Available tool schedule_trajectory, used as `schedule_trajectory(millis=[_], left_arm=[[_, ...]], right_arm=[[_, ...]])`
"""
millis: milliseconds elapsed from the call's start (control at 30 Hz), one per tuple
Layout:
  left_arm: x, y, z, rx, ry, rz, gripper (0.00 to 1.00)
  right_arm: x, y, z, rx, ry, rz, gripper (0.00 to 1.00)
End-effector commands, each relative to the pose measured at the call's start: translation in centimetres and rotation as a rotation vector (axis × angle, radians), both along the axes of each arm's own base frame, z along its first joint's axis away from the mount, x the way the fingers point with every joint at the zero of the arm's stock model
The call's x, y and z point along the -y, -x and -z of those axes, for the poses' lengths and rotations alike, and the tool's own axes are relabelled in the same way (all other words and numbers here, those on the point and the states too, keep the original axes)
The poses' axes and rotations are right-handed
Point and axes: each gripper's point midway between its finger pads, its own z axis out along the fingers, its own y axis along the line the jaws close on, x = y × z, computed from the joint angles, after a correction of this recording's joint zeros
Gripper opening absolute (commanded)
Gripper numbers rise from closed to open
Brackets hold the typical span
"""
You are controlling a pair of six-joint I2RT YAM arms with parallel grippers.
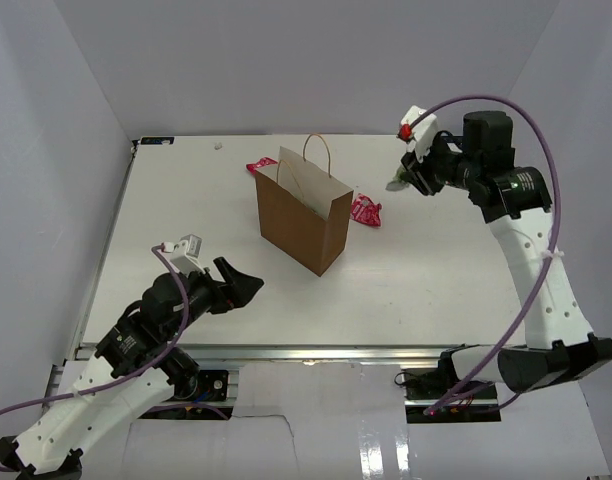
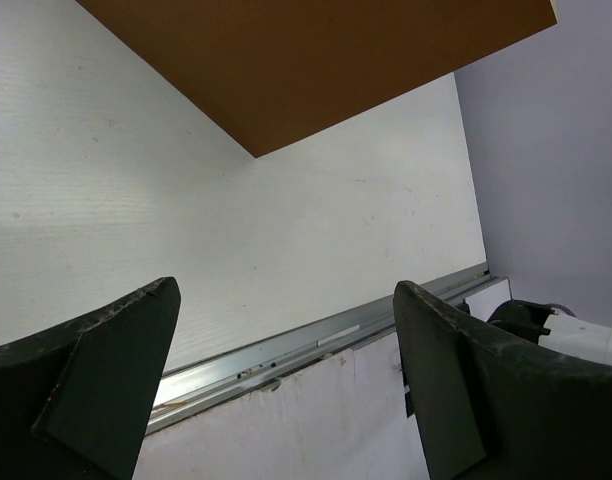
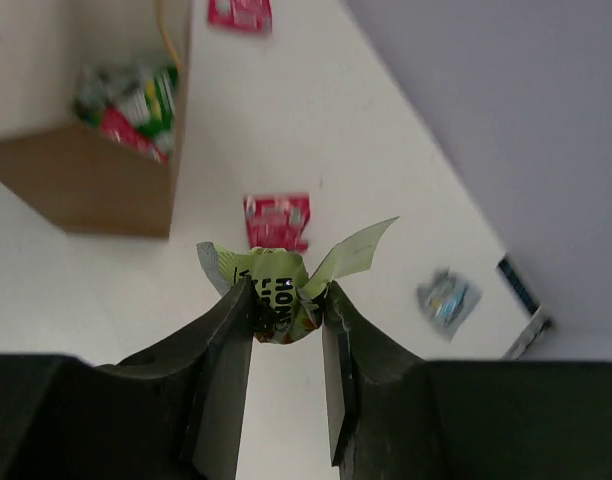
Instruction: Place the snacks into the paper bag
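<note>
The brown paper bag (image 1: 301, 215) stands upright mid-table, and its side fills the top of the left wrist view (image 2: 316, 60). From the right wrist the bag (image 3: 86, 180) shows several snacks inside. My right gripper (image 1: 399, 181) hangs above the table to the right of the bag, shut (image 3: 286, 295) on a crumpled yellow-green snack (image 3: 281, 280). One pink-red snack (image 1: 365, 211) (image 3: 277, 220) lies by the bag's right side and another (image 1: 257, 166) (image 3: 239, 13) behind it. A blue-silver snack (image 3: 447, 299) lies near the back wall. My left gripper (image 1: 241, 286) (image 2: 286, 290) is open and empty, near the front left.
The table's metal front rail (image 2: 286, 350) runs below my left fingers. Grey walls close the table at the back and sides. A dark fixture (image 3: 516, 285) sits at the table edge near the blue-silver packet.
</note>
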Motion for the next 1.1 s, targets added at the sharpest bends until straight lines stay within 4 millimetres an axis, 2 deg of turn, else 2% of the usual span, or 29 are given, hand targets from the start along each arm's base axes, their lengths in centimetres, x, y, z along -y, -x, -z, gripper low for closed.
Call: schedule_trajectory(millis=[0,33,67,133,167,200,267,300,367,433,467,567,667,700,800,933,967,1033,1067], left_arm=[[-0.3,-0.2,-1.3,0.011,0.013,-0.023,0.98],[-0.3,-0.2,-1.4,0.011,0.015,-0.022,0.98],[-0.3,-0.2,-1.7,0.013,0.017,-0.023,0.98],[-0.2,-0.2,-1.9,0.011,0.022,-0.02,0.98],[-0.2,-0.2,-2.1,0.011,0.028,-0.023,0.98],[-0.1,-0.2,-2.2,0.003,0.042,-0.027,0.98],[-0.2,0.0,-2.4,-0.003,0.065,-0.035,0.98],[-0.2,0.1,-2.4,-0.009,0.074,-0.037,0.98],[-0.2,0.3,-2.4,-0.021,0.105,-0.048,0.98],[-0.3,0.4,-2.3,-0.029,0.121,-0.053,0.98],[-0.4,0.5,-2.3,-0.033,0.133,-0.057,0.98],[-0.4,0.5,-2.4,-0.033,0.138,-0.058,0.98],[-0.4,0.4,-2.5,-0.033,0.129,-0.063,0.98],[-0.5,0.1,-2.5,-0.036,0.123,-0.077,0.98],[-0.8,-0.5,-2.4,-0.06,0.113,-0.125,0.98],[-2.6,-2.1,-2.0,-0.116,0.106,-0.302,0.98],[-2.9,-2.3,-2.3,-0.126,0.115,-0.332,0.98],[-2.9,-3.0,-2.5,-0.142,0.129,-0.379,0.98],[-3.1,-3.5,-3.3,-0.132,0.132,-0.402,0.98]], right_arm=[[-6.0,0.9,-9.5,0.239,-0.214,-0.177,0.08],[-7.2,1.3,-10.5,0.25,-0.256,-0.194,0.08],[-9.5,2.3,-12.0,0.264,-0.33,-0.233,0.08],[-11.7,2.6,-12.0,0.262,-0.361,-0.247,0.08],[-13.4,2.8,-11.4,0.23,-0.385,-0.252,0.08],[-13.7,2.1,-11.7,0.242,-0.398,-0.219,0.08],[-14.9,1.9,-11.2,0.229,-0.398,-0.216,0.08],[-15.2,1.2,-10.7,0.233,-0.387,-0.189,0.08],[-16.0,1.1,-9.6,0.212,-0.371,-0.206,0.08],[-16.5,1.3,-8.8,0.198,-0.37,-0.214,0.08],[-16.8,1.3,-7.4,0.176,-0.353,-0.211,0.08],[-17.0,1.0,-5.9,0.162,-0.34,-0.196,0.09],[-17.0,0.7,-3.9,0.134,-0.316,-0.178,0.21],[-17.0,0.7,-3.5,0.13,-0.311,-0.178,0.3],[-16.9,0.8,-2.9,0.123,-0.302,-0.179,0.46],[-16.3,1.3,-3.3,0.136,-0.302,-0.174,0.53],[-16.1,1.3,-3.3,0.136,-0.299,-0.168,0.57],[-15.8,1.5,-3.7,0.145,-0.301,-0.165,0.58],[-15.4,1.8,-4.3,0.158,-0.307,-0.159,0.58]])
